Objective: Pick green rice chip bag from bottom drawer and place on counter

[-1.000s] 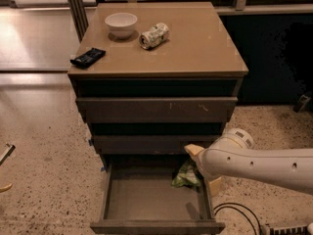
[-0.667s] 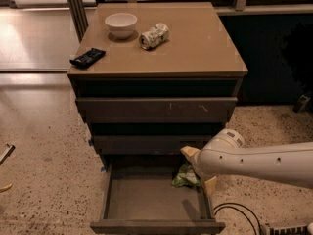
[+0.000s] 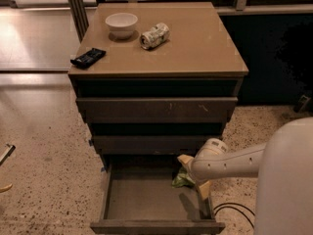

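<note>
The green rice chip bag (image 3: 181, 179) lies crumpled at the back right of the open bottom drawer (image 3: 142, 198). My gripper (image 3: 194, 175) reaches in from the right on a white arm, low over the drawer's right side and right at the bag. Its two tan fingers (image 3: 185, 159) stand apart, one behind the bag and one in front of it near the drawer's right wall. I cannot tell whether they touch the bag. The tan counter (image 3: 195, 48) tops the cabinet above.
On the counter stand a white bowl (image 3: 122, 23), a whitish crushed can (image 3: 154, 35) and a flat black packet (image 3: 88, 57) at the left edge. The two upper drawers are shut. A black cable (image 3: 234, 208) lies on the speckled floor to the right.
My gripper and arm have moved left, further over the drawer and closer to the green bag. The bag has not moved.
</note>
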